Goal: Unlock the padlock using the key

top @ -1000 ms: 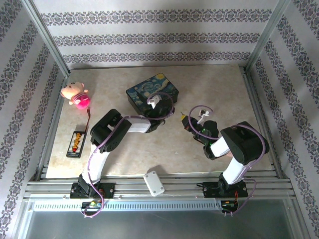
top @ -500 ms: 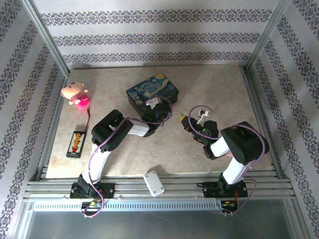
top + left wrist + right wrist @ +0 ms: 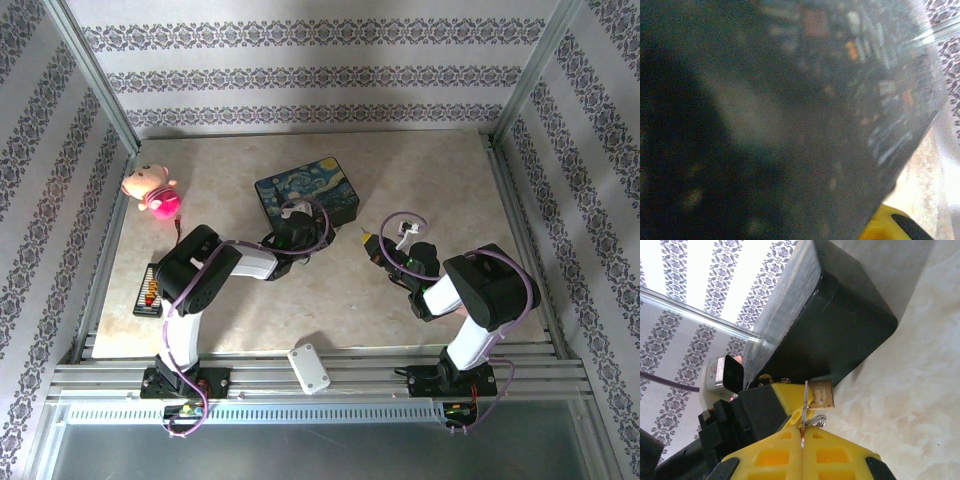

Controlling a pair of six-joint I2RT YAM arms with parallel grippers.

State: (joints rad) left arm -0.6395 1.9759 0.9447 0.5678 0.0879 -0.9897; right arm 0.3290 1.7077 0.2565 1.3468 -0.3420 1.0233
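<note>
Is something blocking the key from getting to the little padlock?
Nothing visible does. In the right wrist view the key, pinched in the right gripper, sits right beside the padlock, at the bottom corner of the dark tin.

The tin (image 3: pixel 805 100) is 1 dark blur up close; the padlock (image 3: pixel 821 395) and key (image 3: pixel 803 412) sit half hidden among yellow fingers (image 3: pixel 832 460).

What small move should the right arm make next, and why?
Probably nudge the right claw toward the padlock, lining the key up with it. The claw is shut on the key, and the blade shows just beside the padlock by the tin, not yet in it. The keyhole is too small to see.
</note>
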